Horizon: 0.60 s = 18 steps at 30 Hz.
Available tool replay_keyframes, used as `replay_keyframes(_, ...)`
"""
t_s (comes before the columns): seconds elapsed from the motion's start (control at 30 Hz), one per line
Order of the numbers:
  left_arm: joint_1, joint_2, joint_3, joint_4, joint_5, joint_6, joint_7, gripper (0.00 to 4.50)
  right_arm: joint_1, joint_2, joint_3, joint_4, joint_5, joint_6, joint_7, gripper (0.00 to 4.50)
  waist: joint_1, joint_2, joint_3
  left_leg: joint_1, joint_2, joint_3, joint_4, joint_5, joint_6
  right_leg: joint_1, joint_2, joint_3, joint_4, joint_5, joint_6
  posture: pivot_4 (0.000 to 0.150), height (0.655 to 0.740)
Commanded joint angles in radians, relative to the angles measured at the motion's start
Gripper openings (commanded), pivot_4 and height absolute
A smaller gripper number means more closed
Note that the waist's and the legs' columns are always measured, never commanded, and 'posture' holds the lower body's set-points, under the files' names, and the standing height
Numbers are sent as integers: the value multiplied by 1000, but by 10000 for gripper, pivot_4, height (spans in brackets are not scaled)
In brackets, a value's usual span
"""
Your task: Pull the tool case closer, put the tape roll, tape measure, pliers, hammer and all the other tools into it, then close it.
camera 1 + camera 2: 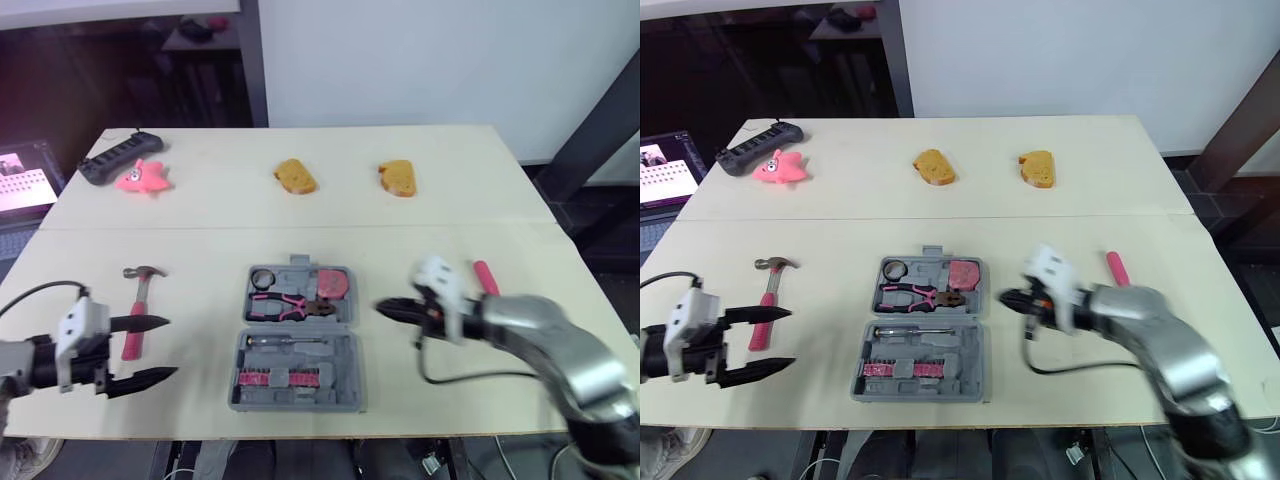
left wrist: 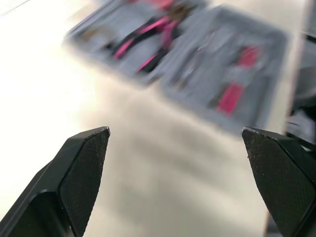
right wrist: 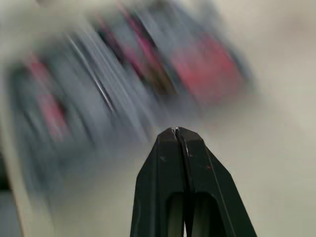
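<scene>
On the pale table (image 1: 450, 200), the centre tool case (image 1: 342, 352) holds pliers (image 1: 285, 305), with the hammer (image 1: 140, 300) at left and a pink tool (image 1: 485, 277) at right lying outside; the left gripper (image 1: 171, 347) is spread, the right gripper (image 1: 382, 307) pinched together, empty.

table (image 1: 200, 240) | tool case (image 1: 340, 365) | hammer (image 1: 140, 295) | pink-handled tool (image 1: 485, 277) | two orange bread pieces (image 1: 296, 177) (image 1: 397, 178) | pink toy (image 1: 143, 177) | power strip (image 1: 118, 158)

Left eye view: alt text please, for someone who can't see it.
An open grey tool case with pliers inside lies on a pale table. The open left gripper is beside a loose hammer; the shut right gripper points at the case.
</scene>
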Motion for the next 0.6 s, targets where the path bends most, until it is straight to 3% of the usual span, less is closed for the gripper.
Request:
replay_keyframes(0.03, 26, 17, 78, 73, 18, -58, 10, 45000, 148, -26, -180, 32, 4, -136, 53, 17411, 0, 0, 0, 0, 0, 0, 0, 0, 0, 1, 0, 0, 0, -1, -1, 1500, 7400)
replay_keyframes(0.23, 37, 42, 135, 259, 55, -143, 24, 45000, 361, 3, -345, 191, -19, -327, 80, 44753, 1, -1, 0, 1, 0, 1, 1, 0, 0, 2, 0, 1, -1, -2, -3, 1500, 7400)
replay_keyframes(0.6, 16, 57, 121, 285, 52, -149, 9, 45000, 386, 23, -321, 227, -23, -400, 58, 44753, 8, -1, -1, 1, 0, 2, 1, 0, 0, 2, 0, 1, -1, -2, -3, 1500, 7400)
